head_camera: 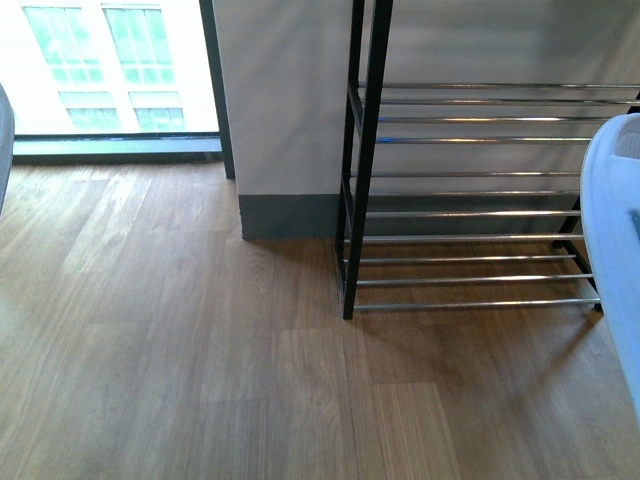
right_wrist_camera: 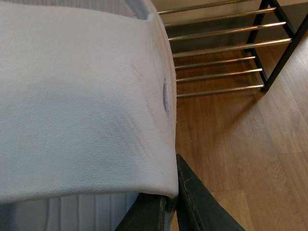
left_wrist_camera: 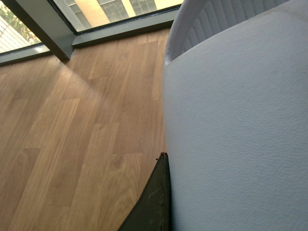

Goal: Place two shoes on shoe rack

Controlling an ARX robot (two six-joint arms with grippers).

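The right slide (head_camera: 612, 250) hangs at the right edge of the front view, above the wooden floor (head_camera: 180, 350). Its long axis runs away from the robot toward the shoe rack (head_camera: 365, 150); toe or heel first, I cannot tell. The rack's lowest tiers of chrome rods stand just beyond it, against the pale wall (head_camera: 280, 100).

The right wrist view adds what the front view lacks. The right end effector (right_wrist_camera: 169, 190) pinches the edge of this slide's broad strap between 2 dark fingers, with the ribbed footbed below.

The left slide (left_wrist_camera: 231, 125) is only a sliver at the front view's left edge. In the left wrist view it fills half the picture, its ribbed footbed end turned toward the window (left_wrist_camera: 110, 9). There, 1 dark finger of the left end effector (left_wrist_camera: 163, 187) lies against its side (the other is hidden, so I cannot tell whether it is clamped).

Both slides block much of their wrist cameras' sight.
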